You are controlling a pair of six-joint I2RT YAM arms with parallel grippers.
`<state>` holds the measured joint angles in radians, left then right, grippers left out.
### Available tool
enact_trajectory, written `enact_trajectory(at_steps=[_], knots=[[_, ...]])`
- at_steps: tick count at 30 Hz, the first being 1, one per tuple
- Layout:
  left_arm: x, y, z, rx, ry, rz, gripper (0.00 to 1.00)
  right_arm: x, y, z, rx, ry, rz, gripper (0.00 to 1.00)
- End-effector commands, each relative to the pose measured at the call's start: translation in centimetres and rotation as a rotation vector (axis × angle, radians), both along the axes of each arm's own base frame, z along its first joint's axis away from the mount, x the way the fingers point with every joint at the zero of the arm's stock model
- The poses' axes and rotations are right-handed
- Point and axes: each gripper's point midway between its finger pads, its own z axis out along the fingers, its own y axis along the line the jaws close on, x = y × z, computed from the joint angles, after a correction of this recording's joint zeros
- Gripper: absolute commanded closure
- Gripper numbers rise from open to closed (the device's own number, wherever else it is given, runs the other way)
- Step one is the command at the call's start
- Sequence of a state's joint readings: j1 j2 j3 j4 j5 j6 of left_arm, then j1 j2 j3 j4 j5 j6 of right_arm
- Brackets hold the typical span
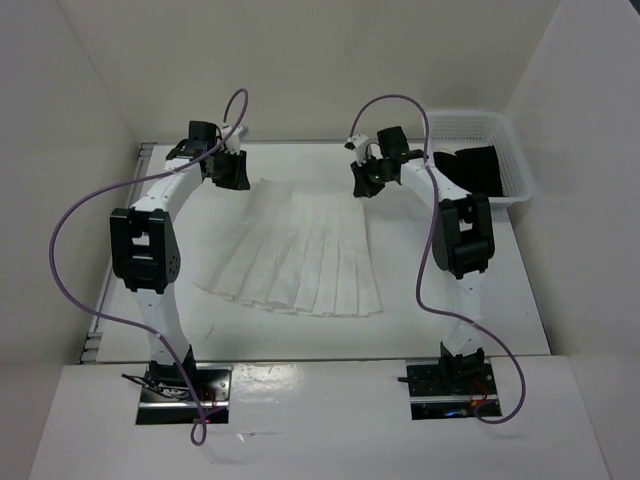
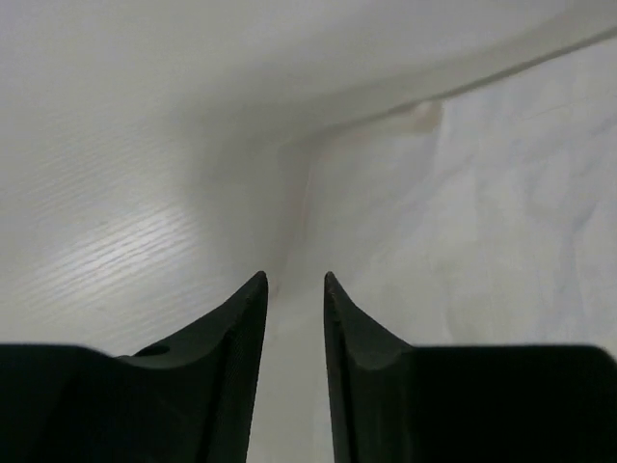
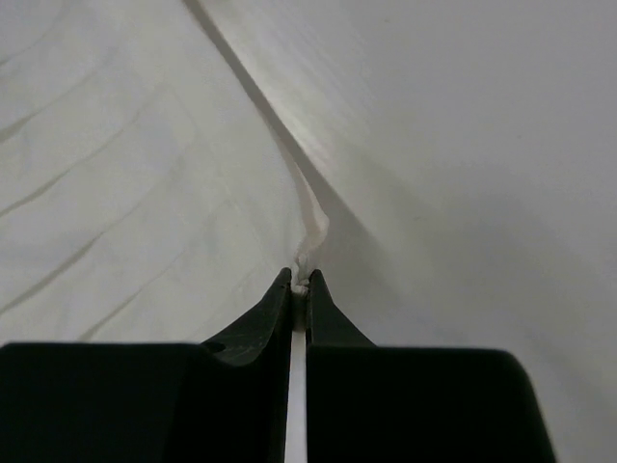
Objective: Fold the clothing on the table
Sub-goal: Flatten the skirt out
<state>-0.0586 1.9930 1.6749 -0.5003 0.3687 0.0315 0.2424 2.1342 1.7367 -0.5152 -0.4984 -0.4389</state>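
**Working the clothing's far edge: one corner held, one free.**
Right gripper [image 3: 299,278] is pinched shut on the edge of the clothing [image 1: 300,255]. Left gripper [image 2: 294,280] stands narrowly parted at the far-left corner, gripping nothing. The clothing lies fanned out mid-worktop [image 1: 300,342]. Likely next: let go of the clothing, then draw the left gripper away left and move the right over the clothing. The basket [image 1: 470,117] crowds the far right.

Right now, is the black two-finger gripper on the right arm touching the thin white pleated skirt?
Touching. The right wrist view shows the right gripper pinched shut on a bunched edge of the white pleated clothing.
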Motion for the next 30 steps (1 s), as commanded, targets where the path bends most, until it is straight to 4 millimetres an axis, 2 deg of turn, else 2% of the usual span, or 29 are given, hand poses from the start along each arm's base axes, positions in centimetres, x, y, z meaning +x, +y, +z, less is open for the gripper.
enact_trajectory(at_steps=[1,2,3,4,6,7,8,9,10,11,12,13,14,15,16,17,18,19,21,22,23,24,25,26,28,30], knots=[[3.0,2.8,1.7,0.066,-0.085,0.077,0.60,4.1,-1.8,0.8,-0.077,-0.091,-0.108,1.00],[3.4,2.9,2.2,0.071,-0.103,0.084,0.34,5.3,-2.3,1.7,-0.094,-0.120,-0.149,0.87],[3.4,2.9,2.2,0.066,-0.100,0.090,0.23,5.6,-2.5,2.3,-0.101,-0.128,-0.170,0.73],[3.7,2.9,2.8,0.059,-0.111,0.097,0.14,6.2,-3.0,2.3,-0.121,-0.136,-0.203,0.51],[4.0,3.7,4.0,0.090,-0.139,0.143,0.03,7.2,-3.4,5.2,-0.107,-0.186,-0.268,0.41],[4.0,4.0,4.8,0.100,-0.154,0.156,0.03,7.3,-3.6,8.0,-0.094,-0.233,-0.292,0.34],[3.5,4.3,6.9,0.108,-0.190,0.170,0.01,7.1,-3.8,9.9,-0.082,-0.256,-0.309,0.30],[3.2,5.4,7.8,0.118,-0.202,0.207,0.01,6.8,-3.8,11.7,-0.056,-0.274,-0.326,0.27],[2.7,6.6,8.6,0.125,-0.215,0.234,0.01,5.6,-3.5,14.5,-0.040,-0.308,-0.320,0.23],[1.3,6.9,10.2,0.131,-0.241,0.245,0.01,4.6,-2.6,15.9,-0.011,-0.315,-0.296,0.18],[0.0,8.4,12.4,0.159,-0.285,0.298,0.01,3.1,-2.2,15.2,-0.012,-0.273,-0.282,0.16],[-1.1,9.1,12.8,0.184,-0.285,0.326,0.01,1.3,-0.9,16.8,0.005,-0.286,-0.246,0.13],[-2.2,10.2,12.8,0.211,-0.275,0.352,0.01,0.2,-0.3,16.5,0.001,-0.271,-0.228,0.10],[-3.6,11.3,11.4,0.241,-0.241,0.383,0.01,-1.4,0.6,14.4,-0.011,-0.215,-0.210,0.08],[-5.5,12.4,12.4,0.228,-0.242,0.429,0.01,-3.6,2.8,14.1,-0.008,-0.192,-0.162,0.06],[-6.6,13.1,12.0,0.226,-0.221,0.452,0.01,-4.4,3.4,12.5,-0.045,-0.167,-0.170,0.03],[-8.0,13.7,12.7,0.227,-0.230,0.472,0.01,-6.1,4.1,10.3,-0.075,-0.120,-0.159,0.02],[-9.8,14.5,10.6,0.215,-0.163,0.497,0.01,-7.9,6.5,8.8,-0.092,-0.089,-0.125,0.02],[-11.9,14.8,10.5,0.187,-0.154,0.514,0.01,-9.1,7.8,6.5,-0.145,-0.066,-0.127,0.02],[-13.2,15.2,9.0,0.173,-0.110,0.536,0.01,-9.8,8.8,5.7,-0.156,-0.049,-0.126,0.02],[-13.7,15.3,8.9,0.165,-0.110,0.540,0.01,-10.9,10.5,4.0,-0.179,-0.022,-0.098,0.02],[-14.7,15.5,9.4,0.165,-0.122,0.550,0.01,-10.7,11.3,3.9,-0.174,-0.029,-0.109,0.02],[-15.6,15.8,8.6,0.164,-0.099,0.554,0.01,-10.8,12.9,3.1,-0.164,-0.006,-0.112,0.02],[-16.1,15.5,9.2,0.155,-0.122,0.548,0.01,-10.5,13.3,2.8,-0.159,0.002,-0.122,0.02],[-17.4,16.0,8.9,0.164,-0.109,0.563,0.01,-10.3,14.9,1.8,-0.155,0.028,-0.143,0.02],[-18.7,15.6,8.8,0.164,-0.115,0.563,0.01,-9.7,15.1,1.0,-0.161,0.046,-0.184,0.02]])
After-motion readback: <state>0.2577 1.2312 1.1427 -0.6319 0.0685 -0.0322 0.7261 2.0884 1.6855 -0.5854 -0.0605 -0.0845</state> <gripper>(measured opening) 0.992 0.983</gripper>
